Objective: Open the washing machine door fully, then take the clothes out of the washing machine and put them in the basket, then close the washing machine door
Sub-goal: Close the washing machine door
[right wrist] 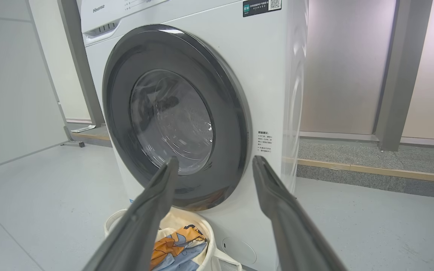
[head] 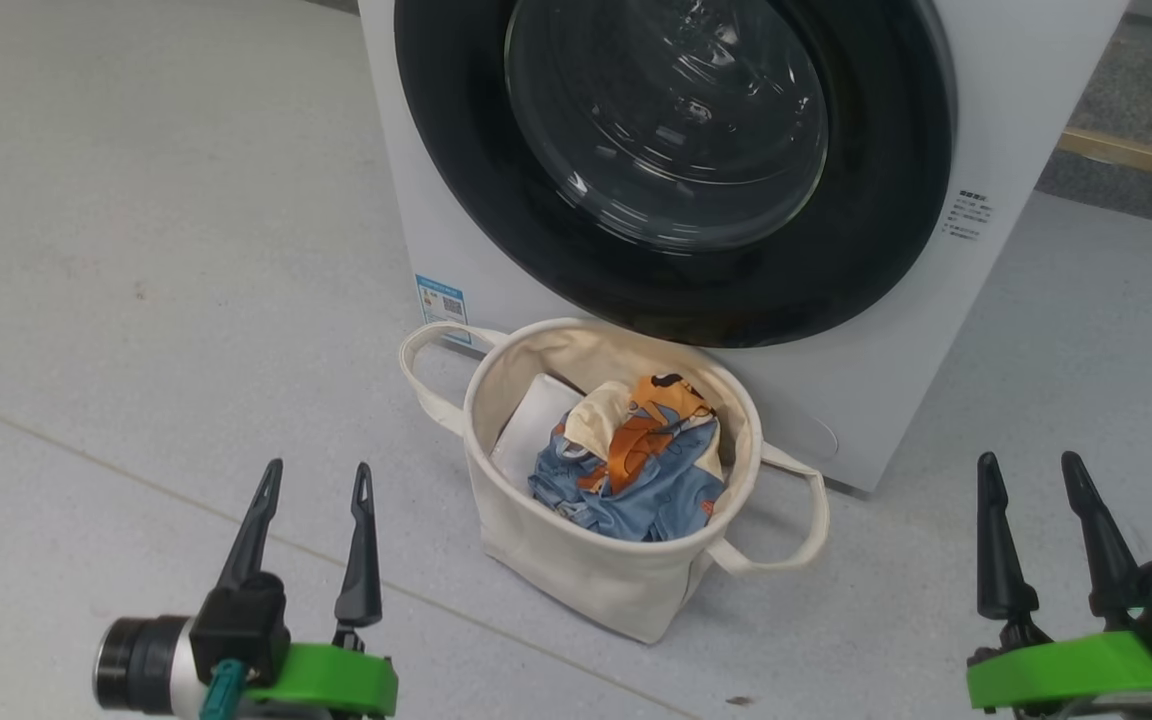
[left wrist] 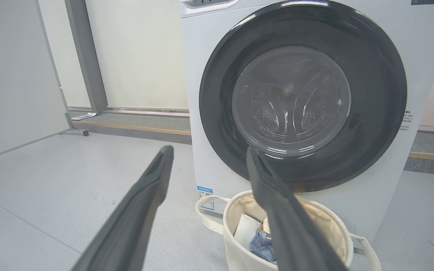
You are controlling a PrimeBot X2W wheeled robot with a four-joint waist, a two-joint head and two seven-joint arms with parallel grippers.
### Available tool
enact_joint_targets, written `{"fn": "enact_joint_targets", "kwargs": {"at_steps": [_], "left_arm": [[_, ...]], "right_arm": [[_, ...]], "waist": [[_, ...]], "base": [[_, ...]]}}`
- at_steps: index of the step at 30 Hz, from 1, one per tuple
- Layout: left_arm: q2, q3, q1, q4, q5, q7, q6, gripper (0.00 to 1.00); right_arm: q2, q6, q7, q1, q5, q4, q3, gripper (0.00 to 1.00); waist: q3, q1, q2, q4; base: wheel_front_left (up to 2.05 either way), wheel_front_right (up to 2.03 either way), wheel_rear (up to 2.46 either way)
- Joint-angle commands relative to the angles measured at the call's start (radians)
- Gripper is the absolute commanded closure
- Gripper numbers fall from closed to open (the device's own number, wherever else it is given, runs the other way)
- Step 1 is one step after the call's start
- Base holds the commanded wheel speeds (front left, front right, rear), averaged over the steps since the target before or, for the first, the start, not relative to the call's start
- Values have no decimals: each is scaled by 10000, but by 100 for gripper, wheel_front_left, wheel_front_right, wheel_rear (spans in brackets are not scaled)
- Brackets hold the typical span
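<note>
The white washing machine (head: 936, 330) stands ahead with its black-rimmed round door (head: 676, 160) shut flat against the front. Right before it sits the cream canvas basket (head: 576, 560), and the light-blue, orange and cream clothes (head: 636, 460) lie inside it beside a flat white sheet (head: 534, 420). My left gripper (head: 318, 470) is open at the lower left, short of the basket. My right gripper (head: 1031, 462) is open at the lower right. Nothing is between either pair of fingers. The left wrist view shows the door (left wrist: 303, 94) and basket (left wrist: 236, 256); the right wrist view shows the door (right wrist: 175, 116) and clothes (right wrist: 177, 248).
Pale grey floor (head: 136, 300) spreads to the left and in front of the machine. A grey post (left wrist: 85, 56) and a low wooden strip (left wrist: 134, 128) run along the back wall. Right of the machine another grey post (right wrist: 398, 75) stands behind a raised kerb (right wrist: 371, 169).
</note>
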Motion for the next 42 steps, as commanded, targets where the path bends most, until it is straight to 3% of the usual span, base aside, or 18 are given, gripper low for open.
{"fn": "enact_joint_targets", "kwargs": {"at_steps": [1, 42], "left_arm": [[51, 391, -325, -276, -5, -118, -21, 0], [-37, 433, -386, -268, 19, -118, -189, 0]], "right_arm": [[-81, 0, -48, -291, 45, -317, 274, 0], [-81, 0, -48, -371, 46, -344, 194, 0]], "waist": [[10, 0, -1, 0], [114, 0, -1, -27]], "base": [[0, 0, 0], [0, 0, 0]]}}
